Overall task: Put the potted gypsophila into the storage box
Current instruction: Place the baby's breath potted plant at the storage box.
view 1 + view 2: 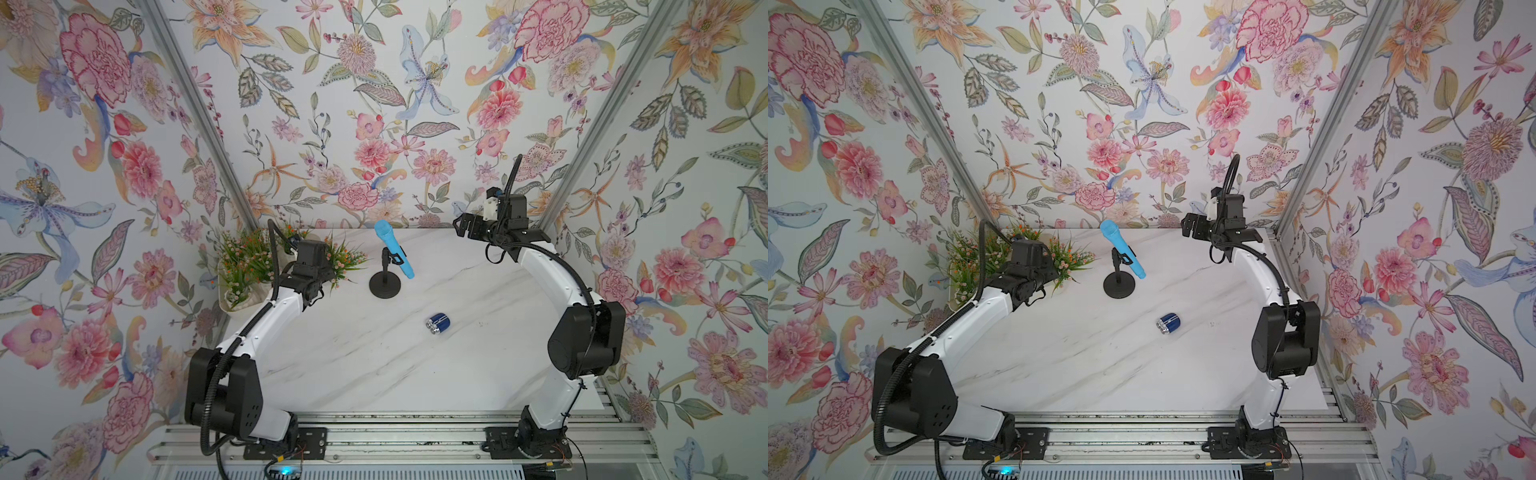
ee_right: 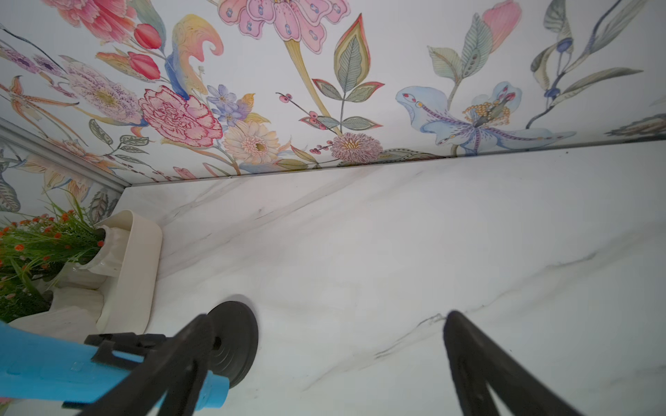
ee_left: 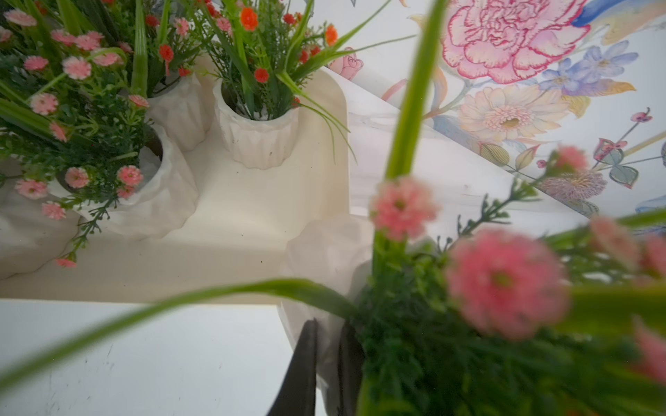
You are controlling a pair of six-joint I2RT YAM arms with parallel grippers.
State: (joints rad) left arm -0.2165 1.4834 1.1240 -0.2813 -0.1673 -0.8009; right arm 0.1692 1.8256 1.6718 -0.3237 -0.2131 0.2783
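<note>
**Left arm pinches a flower pot at the box's corner**

Flowered wallpaper closes in a white marble desk (image 1: 374,365). The left arm stretches forward from its base, elbow low, with the wrist bent down over a cream box (image 3: 324,151) in the far corner. Its wrist view shows the left end effector (image 3: 328,326) narrowed to a pinch on the rim of a pink-flowered pot (image 3: 324,248). The pot's wall is caught between the two fingers (image 3: 302,371). That pot sits right under the end effector, at the box's near corner; I cannot tell whether it rests on the box floor. Beyond the end effector several other pots stand inside the box, among them an orange-flowered pot (image 3: 259,140). Both top views hide this grip under the wrist and the leaves.

The right arm stands tall, elbow high, forearm reaching toward the back wall. The right end effector (image 2: 326,320) is spread wide, holds nothing and hangs above the desk. Just beside one of its fingers, its wrist view shows a blue microphone (image 2: 54,371) on a black stand (image 2: 234,342).
</note>
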